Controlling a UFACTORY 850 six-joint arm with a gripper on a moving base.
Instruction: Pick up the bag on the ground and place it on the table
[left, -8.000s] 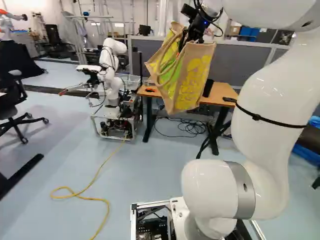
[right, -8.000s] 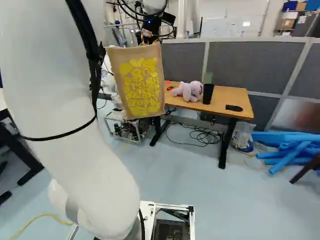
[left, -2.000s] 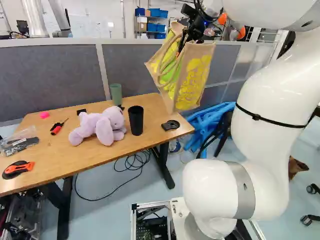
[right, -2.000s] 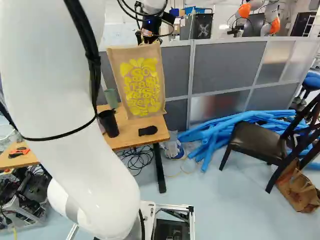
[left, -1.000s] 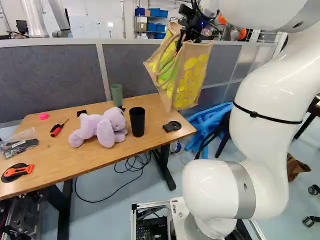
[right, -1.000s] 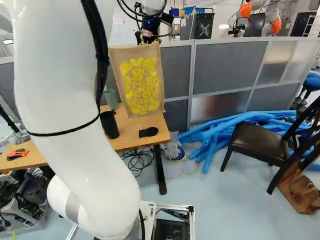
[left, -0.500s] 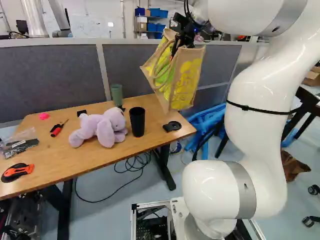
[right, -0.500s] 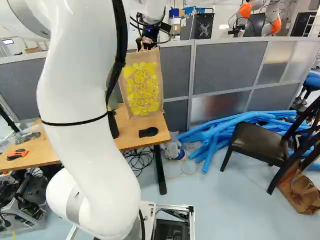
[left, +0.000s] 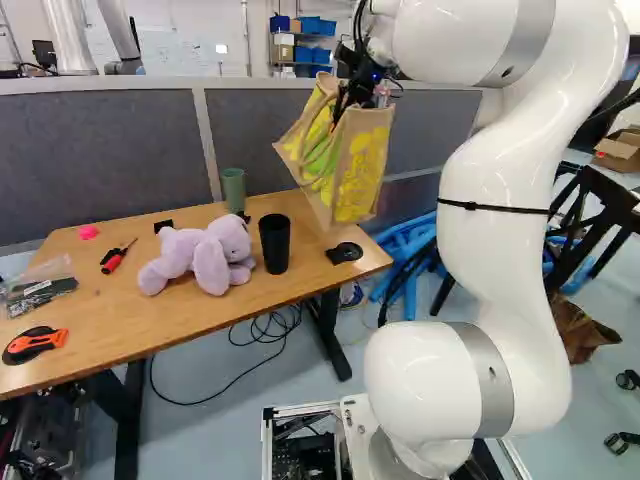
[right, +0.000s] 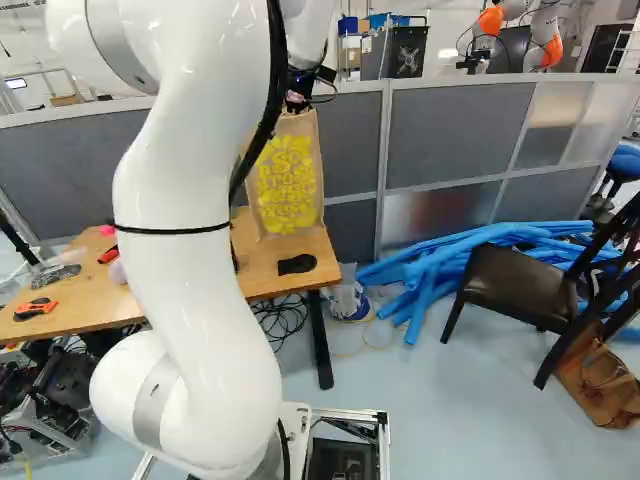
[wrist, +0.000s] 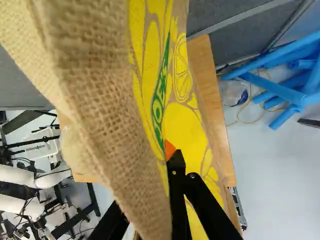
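Held: one burlap bag (left: 362, 165), yellow-printed, clasped by my gripper (left: 343, 106), hanging. Beyond it: one wooden table (left: 130, 322), bearing a lilac plush toy (left: 190, 258) beside a black cup (left: 274, 244).

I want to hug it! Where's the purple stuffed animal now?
In the left base view, the purple stuffed animal lies on the table, left of the middle, between the red tool and the black cup.

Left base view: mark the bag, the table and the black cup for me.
Bag (left: 360, 172): left base view, on its yellow-printed side.
Table (left: 150, 322): left base view, on the bare wooden top near its front edge.
Black cup (left: 274, 244): left base view, on its side wall.
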